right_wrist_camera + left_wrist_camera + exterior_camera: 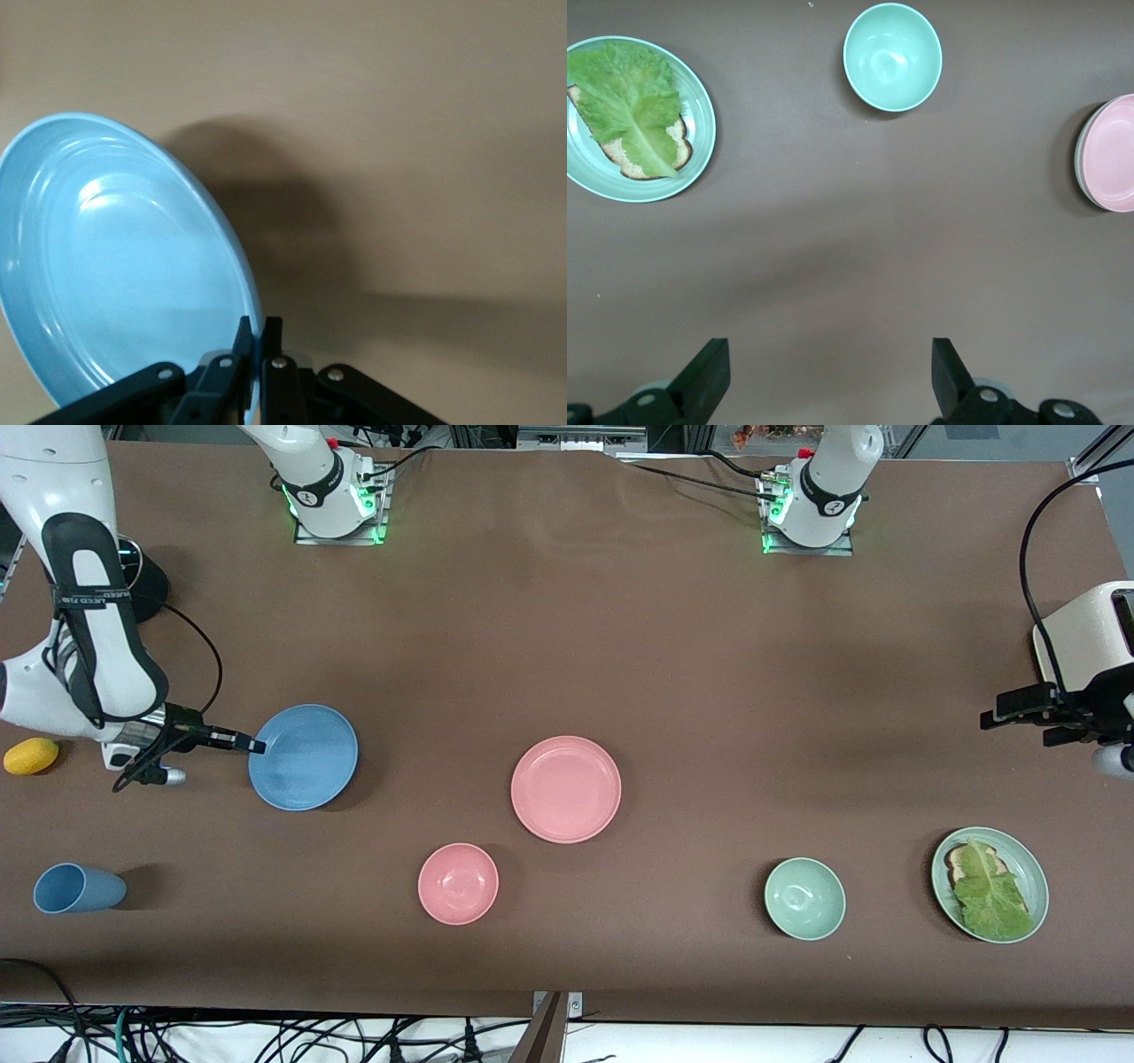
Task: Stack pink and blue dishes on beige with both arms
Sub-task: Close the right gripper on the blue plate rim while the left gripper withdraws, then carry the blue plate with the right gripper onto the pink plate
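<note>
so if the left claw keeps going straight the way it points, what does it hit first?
Probably bare brown tablecloth: the open left claw points down at it, with the green bowl and pink plate off its line. Depth is unclear.

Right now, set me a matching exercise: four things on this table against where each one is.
Things:
1. blue plate
2. pink plate
3. blue cup
4. lettuce

Places:
A. lying on its side at the right arm's end
B. rim pinched in the shut right gripper
C. mid-table, on another plate
D. on bread on the green plate

Pairs: 1-B, 2-C, 3-A, 4-D
</note>
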`<control>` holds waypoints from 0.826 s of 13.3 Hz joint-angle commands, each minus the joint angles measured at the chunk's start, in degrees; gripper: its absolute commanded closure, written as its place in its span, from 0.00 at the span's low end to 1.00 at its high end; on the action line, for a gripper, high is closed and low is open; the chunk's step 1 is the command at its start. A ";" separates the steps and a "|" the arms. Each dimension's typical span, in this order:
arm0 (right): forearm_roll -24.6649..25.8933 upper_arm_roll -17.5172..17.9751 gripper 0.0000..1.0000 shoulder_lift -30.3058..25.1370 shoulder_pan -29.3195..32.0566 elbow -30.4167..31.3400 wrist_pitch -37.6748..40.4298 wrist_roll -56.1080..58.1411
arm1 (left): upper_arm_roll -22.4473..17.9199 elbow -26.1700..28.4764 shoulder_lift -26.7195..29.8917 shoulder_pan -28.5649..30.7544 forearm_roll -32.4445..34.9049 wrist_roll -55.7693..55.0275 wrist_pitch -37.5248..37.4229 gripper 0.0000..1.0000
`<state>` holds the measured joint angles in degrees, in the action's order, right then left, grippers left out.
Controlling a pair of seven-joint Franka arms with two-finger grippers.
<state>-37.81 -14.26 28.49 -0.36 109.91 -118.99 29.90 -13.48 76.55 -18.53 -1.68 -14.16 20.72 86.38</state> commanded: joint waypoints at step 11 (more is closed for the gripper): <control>4.68 1.25 1.00 2.53 -25.01 -20.53 7.67 -33.64 | 3.27 -3.14 6.48 -0.68 9.83 -0.68 -9.03 0.00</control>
<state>-33.42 -12.93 28.87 -22.41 91.63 -108.17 1.52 -11.89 76.12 -13.48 -0.69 -9.39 20.72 77.63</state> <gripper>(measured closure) 0.952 0.000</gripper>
